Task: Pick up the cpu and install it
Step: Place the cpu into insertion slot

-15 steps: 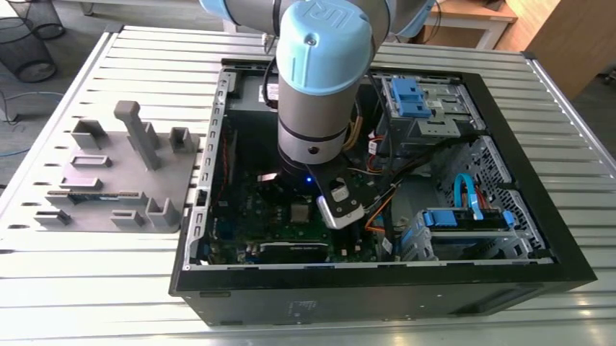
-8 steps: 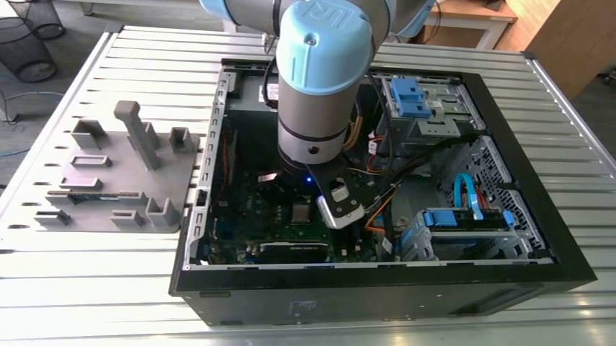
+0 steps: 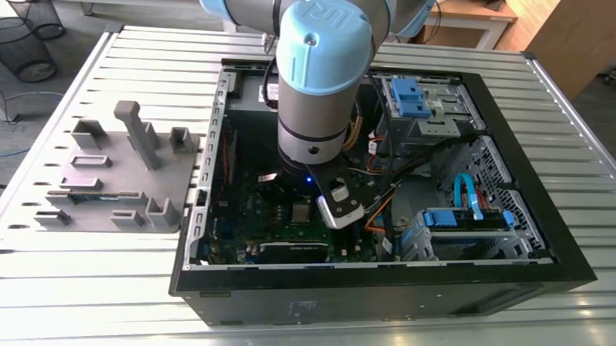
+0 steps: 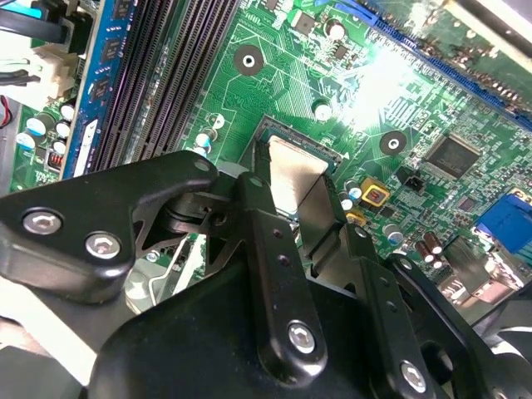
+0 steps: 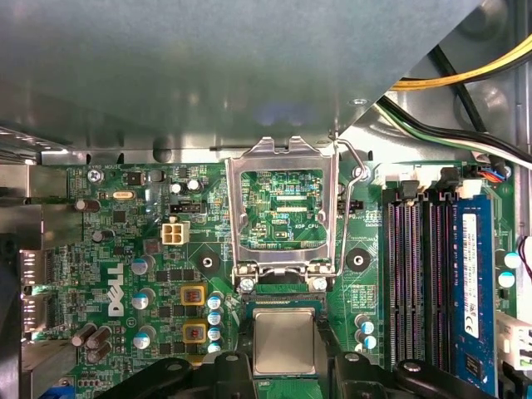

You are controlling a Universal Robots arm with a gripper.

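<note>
The cpu point(image 5: 284, 339), a small square chip with a dull silver top, lies flat over the green socket of the motherboard point(image 5: 125, 249). My gripper point(image 5: 284, 332) straddles it, one black finger point(image 5: 244, 353) against each side, so it is shut on the chip. In the second wrist view the cpu point(image 4: 291, 166) shows between the same fingers point(image 4: 259, 216). The silver hinged socket frame point(image 5: 283, 158) stands flipped open just beyond the chip, its lever point(image 5: 353, 166) raised. In the exterior view the arm point(image 3: 313, 94) reaches down into the open computer case point(image 3: 385, 288).
Black memory slots point(image 5: 411, 274) and a blue memory stick point(image 5: 470, 283) run beside the socket. Yellow and black cables point(image 5: 449, 79) hang near the frame's lever. Drive cages with blue clips point(image 3: 414, 97) fill the case's right side. A grey fixture block point(image 3: 115, 173) sits at the exterior view's left.
</note>
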